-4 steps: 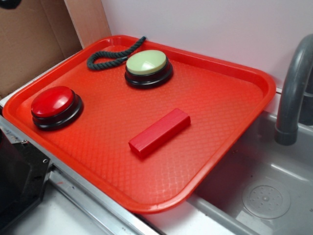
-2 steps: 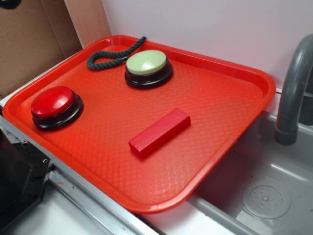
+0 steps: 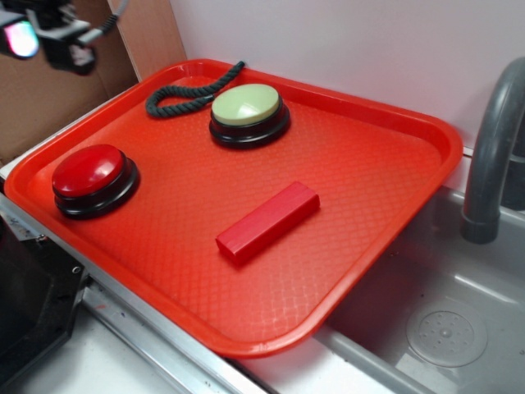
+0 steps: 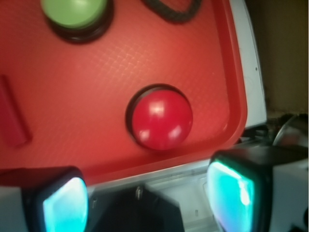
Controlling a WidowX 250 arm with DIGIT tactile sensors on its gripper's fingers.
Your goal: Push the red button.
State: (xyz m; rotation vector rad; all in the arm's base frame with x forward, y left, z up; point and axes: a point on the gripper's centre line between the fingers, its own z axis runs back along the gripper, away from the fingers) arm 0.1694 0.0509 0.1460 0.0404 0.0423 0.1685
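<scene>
The red button [image 3: 89, 171], a glossy red dome on a black base, sits at the left end of the red tray [image 3: 369, 164]. In the wrist view the red button [image 4: 161, 117] lies ahead of the fingers, near the tray's rim. My gripper [image 3: 41, 37] hangs high at the top left, well above the button, touching nothing. In the wrist view my gripper [image 4: 149, 200] is open and empty, its two teal-lit pads [image 4: 65, 205] wide apart over the tray's edge.
A pale green button [image 3: 246, 105] and a dark green rope [image 3: 189, 92] lie at the tray's back. A red rectangular block [image 3: 268, 222] lies mid-tray. A grey faucet [image 3: 492, 156] and sink [image 3: 443, 328] are at the right. Cardboard [image 3: 49, 90] stands behind at the left.
My gripper has come into the exterior view at the top left. The buttons, block and rope have not moved.
</scene>
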